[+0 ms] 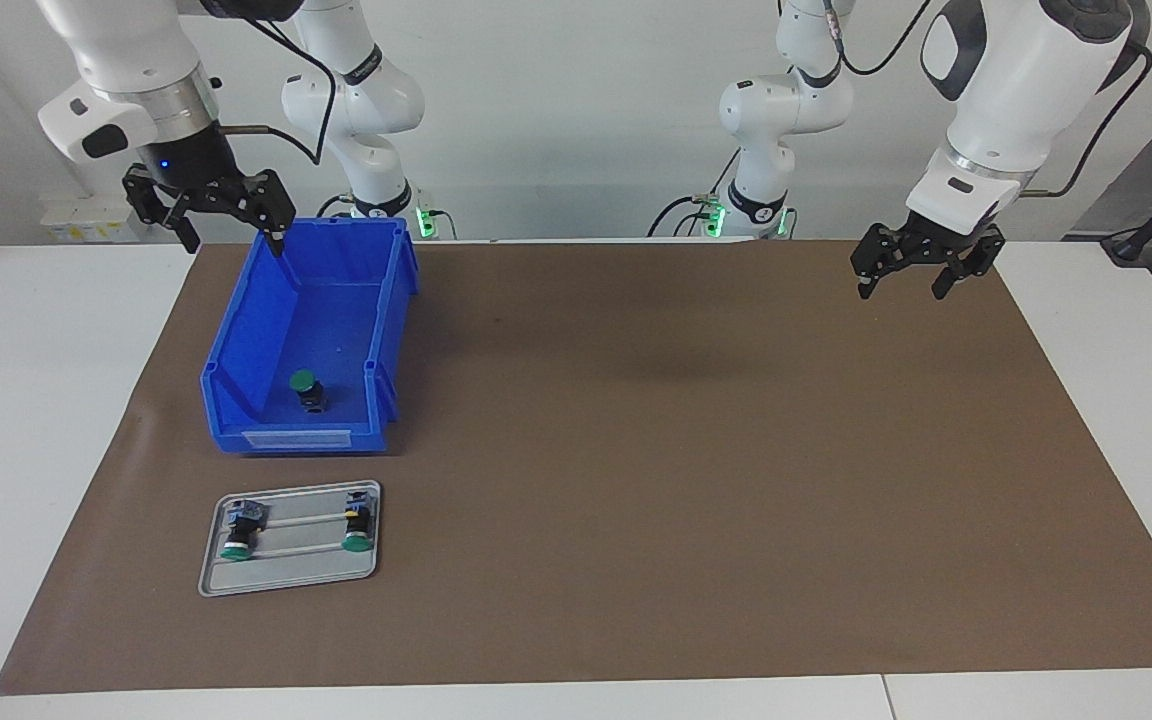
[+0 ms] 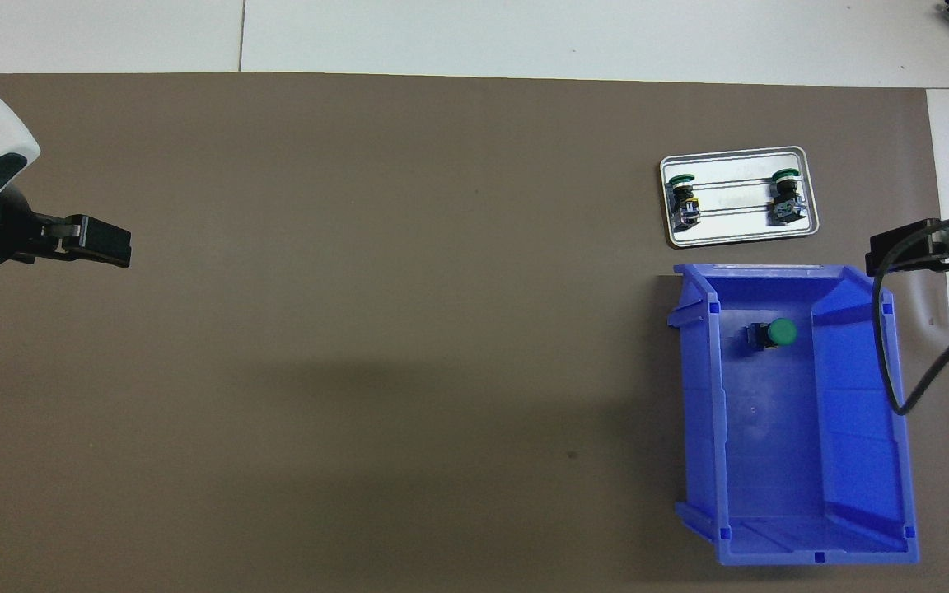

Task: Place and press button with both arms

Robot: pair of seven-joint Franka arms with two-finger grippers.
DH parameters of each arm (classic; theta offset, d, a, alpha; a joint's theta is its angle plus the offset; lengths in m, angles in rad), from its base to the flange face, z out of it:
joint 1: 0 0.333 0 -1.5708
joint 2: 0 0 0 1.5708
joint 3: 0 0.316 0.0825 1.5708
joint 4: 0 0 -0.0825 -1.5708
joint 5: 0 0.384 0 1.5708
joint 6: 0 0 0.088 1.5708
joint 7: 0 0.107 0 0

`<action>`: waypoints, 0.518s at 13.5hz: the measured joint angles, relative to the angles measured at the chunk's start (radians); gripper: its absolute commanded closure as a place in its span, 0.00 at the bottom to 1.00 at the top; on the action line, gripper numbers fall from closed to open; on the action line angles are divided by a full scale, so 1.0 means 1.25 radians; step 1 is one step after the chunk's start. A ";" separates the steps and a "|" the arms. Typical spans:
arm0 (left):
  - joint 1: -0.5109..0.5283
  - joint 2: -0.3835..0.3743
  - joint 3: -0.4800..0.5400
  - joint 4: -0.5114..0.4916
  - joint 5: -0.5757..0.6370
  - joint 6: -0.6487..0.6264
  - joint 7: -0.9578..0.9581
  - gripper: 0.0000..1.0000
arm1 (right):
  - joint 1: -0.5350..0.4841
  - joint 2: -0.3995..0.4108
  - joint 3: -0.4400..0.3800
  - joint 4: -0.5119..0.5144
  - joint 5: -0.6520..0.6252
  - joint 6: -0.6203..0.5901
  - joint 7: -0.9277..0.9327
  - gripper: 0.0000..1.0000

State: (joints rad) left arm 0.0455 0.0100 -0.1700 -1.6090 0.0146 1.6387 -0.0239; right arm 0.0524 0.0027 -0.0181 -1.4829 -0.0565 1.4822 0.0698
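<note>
Green-capped button [image 1: 305, 387] is seen in the blue bin [image 1: 236, 330], below and clear of the right gripper [image 1: 226, 228], jaws spread, empty. Left gripper [image 1: 904, 280], spread, is kept waiting over the mat [image 1: 686, 480].

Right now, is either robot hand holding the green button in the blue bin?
No. The green button lies alone in the blue bin, both grippers raised and empty.
</note>
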 measured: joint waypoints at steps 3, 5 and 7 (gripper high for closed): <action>0.000 0.000 0.000 0.000 0.000 0.000 0.000 0.00 | 0.048 -0.003 -0.057 -0.018 0.001 0.001 -0.001 0.00; 0.000 0.000 0.000 0.000 0.000 0.000 0.000 0.00 | 0.042 -0.009 -0.059 -0.040 0.007 0.019 -0.001 0.00; 0.000 0.000 0.000 0.000 0.000 0.000 0.000 0.00 | 0.038 -0.017 -0.059 -0.063 0.010 0.045 -0.001 0.00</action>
State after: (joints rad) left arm 0.0455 0.0100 -0.1700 -1.6091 0.0146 1.6387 -0.0239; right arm 0.1000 -0.0188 -0.0916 -1.5616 -0.0438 1.5382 0.0688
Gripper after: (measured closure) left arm 0.000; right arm 0.000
